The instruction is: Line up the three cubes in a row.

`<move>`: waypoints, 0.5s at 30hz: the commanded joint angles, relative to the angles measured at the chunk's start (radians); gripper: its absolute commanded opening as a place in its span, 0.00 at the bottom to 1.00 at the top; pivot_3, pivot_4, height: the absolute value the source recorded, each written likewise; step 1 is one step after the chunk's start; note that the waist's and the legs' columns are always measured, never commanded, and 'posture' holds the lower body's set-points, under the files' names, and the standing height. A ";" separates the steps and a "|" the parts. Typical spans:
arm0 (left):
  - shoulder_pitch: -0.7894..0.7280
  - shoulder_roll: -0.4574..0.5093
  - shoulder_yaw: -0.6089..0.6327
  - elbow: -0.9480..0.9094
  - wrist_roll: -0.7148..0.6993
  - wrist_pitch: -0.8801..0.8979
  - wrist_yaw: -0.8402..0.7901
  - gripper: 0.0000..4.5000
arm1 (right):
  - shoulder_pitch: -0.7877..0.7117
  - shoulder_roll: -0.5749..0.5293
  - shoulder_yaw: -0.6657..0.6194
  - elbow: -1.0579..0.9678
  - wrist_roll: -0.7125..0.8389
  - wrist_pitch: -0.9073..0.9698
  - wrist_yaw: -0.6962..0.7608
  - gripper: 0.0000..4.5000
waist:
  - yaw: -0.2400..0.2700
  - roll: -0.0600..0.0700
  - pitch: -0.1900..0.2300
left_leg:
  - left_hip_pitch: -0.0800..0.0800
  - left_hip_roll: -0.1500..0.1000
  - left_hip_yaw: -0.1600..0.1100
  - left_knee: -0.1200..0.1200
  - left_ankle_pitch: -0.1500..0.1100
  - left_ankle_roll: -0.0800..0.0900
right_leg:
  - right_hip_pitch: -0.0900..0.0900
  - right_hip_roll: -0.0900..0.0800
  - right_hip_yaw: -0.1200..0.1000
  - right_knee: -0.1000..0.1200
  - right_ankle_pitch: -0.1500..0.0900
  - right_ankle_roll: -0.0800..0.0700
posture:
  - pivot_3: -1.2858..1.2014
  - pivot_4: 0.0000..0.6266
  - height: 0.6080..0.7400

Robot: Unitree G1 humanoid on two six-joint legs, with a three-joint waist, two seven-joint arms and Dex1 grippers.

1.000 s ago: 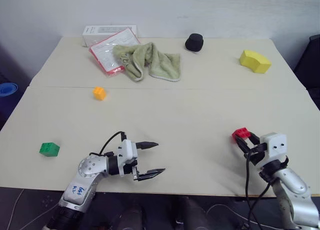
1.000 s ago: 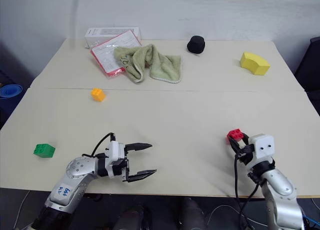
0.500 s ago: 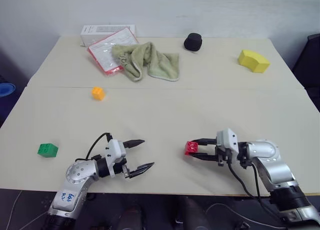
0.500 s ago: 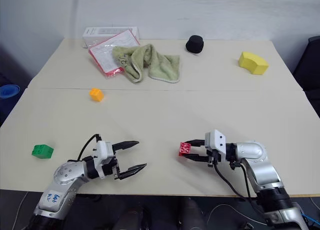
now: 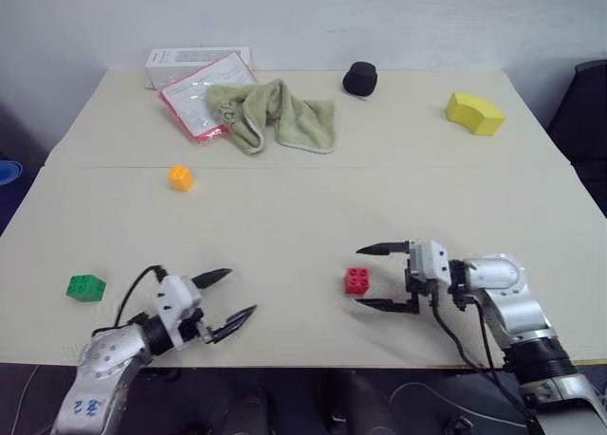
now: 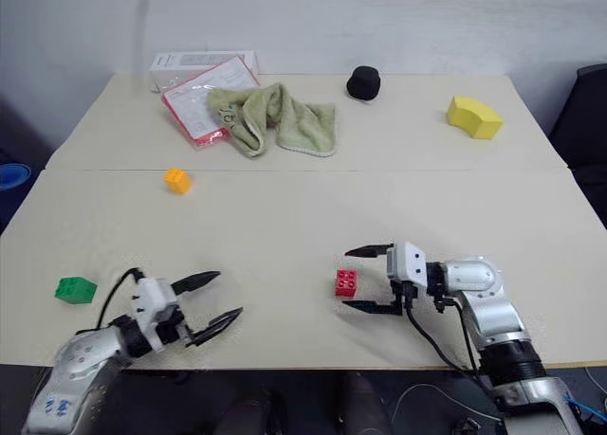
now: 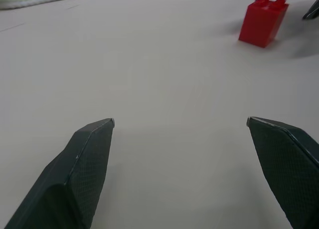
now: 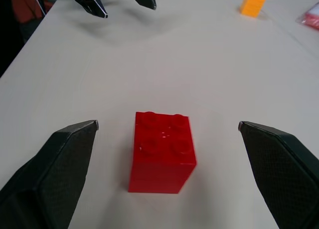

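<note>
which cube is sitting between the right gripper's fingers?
The red cube. It stands on the table between the open fingers of the right gripper; the green cube and orange cube sit far off on the left side.

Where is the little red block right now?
The red block sits on the table's near half, right of middle, just off the open right gripper.

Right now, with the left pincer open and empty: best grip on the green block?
Pinch the green block across its two flat side walls, below the studs. It sits upright on the table, to the outside of the left pincer, with nothing beside it. Probably come in low from the pincer's side, fingers either side of it.
</note>
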State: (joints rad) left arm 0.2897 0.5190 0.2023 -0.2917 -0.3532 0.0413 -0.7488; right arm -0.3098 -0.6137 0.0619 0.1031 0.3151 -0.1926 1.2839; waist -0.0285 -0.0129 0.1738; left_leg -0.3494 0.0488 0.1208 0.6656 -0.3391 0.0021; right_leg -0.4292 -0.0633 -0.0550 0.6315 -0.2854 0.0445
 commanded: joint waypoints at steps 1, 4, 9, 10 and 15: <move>0.152 -0.032 0.161 -0.064 -0.035 -0.050 0.051 1.00 | 0.051 -0.005 -0.096 -0.191 0.085 0.049 -0.100 0.99 | -0.003 0.000 0.000 | 0.000 0.001 0.000 -0.001 -0.001 -0.001 | 0.000 0.000 0.000 0.000 0.000 0.000 | 0.52 0.24 1.00; 0.307 -0.099 0.279 -0.062 -0.059 -0.088 0.077 1.00 | 0.146 0.038 -0.118 -0.278 0.138 0.039 -0.137 0.99 | 0.000 -0.003 -0.001 | 0.001 0.001 -0.001 -0.002 -0.003 -0.001 | 0.000 0.001 -0.001 -0.002 -0.001 -0.002 | 0.52 0.24 1.00; 0.399 -0.246 0.463 0.010 -0.144 -0.087 0.225 1.00 | 0.281 0.072 -0.081 -0.436 0.190 0.132 -0.200 0.99 | 0.004 -0.004 -0.001 | 0.000 0.000 -0.001 0.000 -0.004 0.002 | 0.001 0.000 -0.001 -0.004 -0.001 -0.001 | 0.52 0.24 1.00; 0.398 -0.268 0.496 0.036 -0.151 -0.091 0.258 1.00 | 0.304 0.079 -0.070 -0.483 0.192 0.162 -0.234 0.99 | 0.004 -0.005 -0.001 | 0.000 0.000 -0.001 0.000 -0.005 0.003 | 0.001 0.000 -0.001 -0.004 -0.001 -0.001 | 0.52 0.24 1.00; 0.371 -0.328 0.558 0.099 -0.205 -0.084 0.331 1.00 | 0.378 0.095 -0.071 -0.596 0.219 0.216 -0.311 0.99 | 0.003 -0.010 -0.004 | -0.001 0.001 -0.001 0.000 -0.005 0.002 | 0.001 0.001 -0.001 -0.004 -0.001 -0.001 | 0.52 0.24 1.00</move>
State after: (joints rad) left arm 0.6613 0.1953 0.7317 -0.1857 -0.5290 -0.0336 -0.4334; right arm 0.0620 -0.5136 0.0053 -0.4498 0.5091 0.0169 0.9869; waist -0.0253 -0.0234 0.1701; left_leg -0.3502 0.0495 0.1200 0.6652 -0.3445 0.0045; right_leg -0.4283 -0.0620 -0.0559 0.6268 -0.2864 0.0430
